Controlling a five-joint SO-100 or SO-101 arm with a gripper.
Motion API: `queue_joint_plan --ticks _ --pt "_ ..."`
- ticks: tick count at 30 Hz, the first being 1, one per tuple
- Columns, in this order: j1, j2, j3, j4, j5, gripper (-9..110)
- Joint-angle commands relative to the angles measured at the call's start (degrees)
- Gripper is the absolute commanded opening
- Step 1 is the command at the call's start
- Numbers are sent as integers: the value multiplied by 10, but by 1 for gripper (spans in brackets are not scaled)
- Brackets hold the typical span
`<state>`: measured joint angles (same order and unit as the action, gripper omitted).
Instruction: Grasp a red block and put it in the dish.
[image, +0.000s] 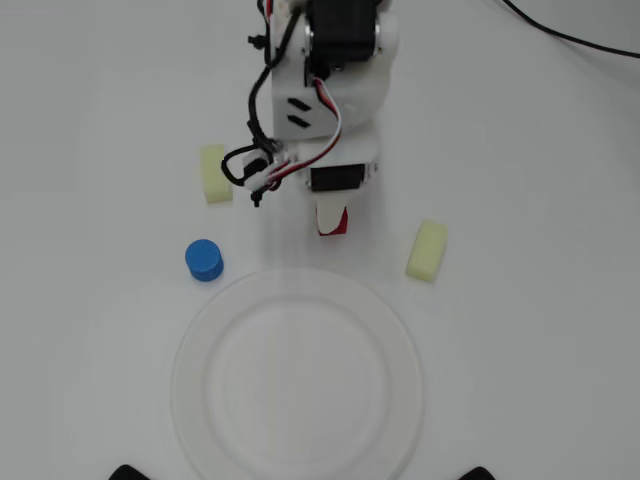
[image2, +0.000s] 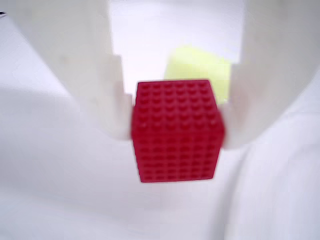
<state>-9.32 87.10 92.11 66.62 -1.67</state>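
While the arm (image: 325, 80) reached down from the top edge of the overhead view, the things on the white bench (image: 540, 150) lay spread below it. Farthest left in that view sat a pale yellow block (image: 214, 173), just beside the arm's cables, and below it, a little apart, stood a blue cylinder (image: 204, 260), near the upper left rim of the dish (image: 296, 375). The dish filled the lower middle of the view and held nothing. Above its upper rim, close but not over it, the red block (image: 338, 222) showed as a sliver of red under the gripper (image: 331, 218). To the right, a second pale yellow block (image: 427, 250) lay tilted, near the dish's upper right rim.

Seen from the wrist view, the jaws were closed on the red block (image2: 176, 131): the left finger (image2: 102, 85) pressed its left face and the right finger (image2: 260, 90) its right face, the studded cube squarely between them. Behind it, a yellow block (image2: 197, 67) showed, blurred.
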Motion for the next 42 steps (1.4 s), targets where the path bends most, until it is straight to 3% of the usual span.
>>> queue_joint_plan --ticks 1,9,21,26,32,42 --pt "17 73 -36 -38 -48 0" --pt "27 72 -40 -245 -164 0" --pt "19 -203 -269 -247 -173 0" --pt "16 -219 -267 -236 -167 0" --pt "15 -207 -266 -184 -169 24" --pt "40 -23 -247 -4 -155 34"
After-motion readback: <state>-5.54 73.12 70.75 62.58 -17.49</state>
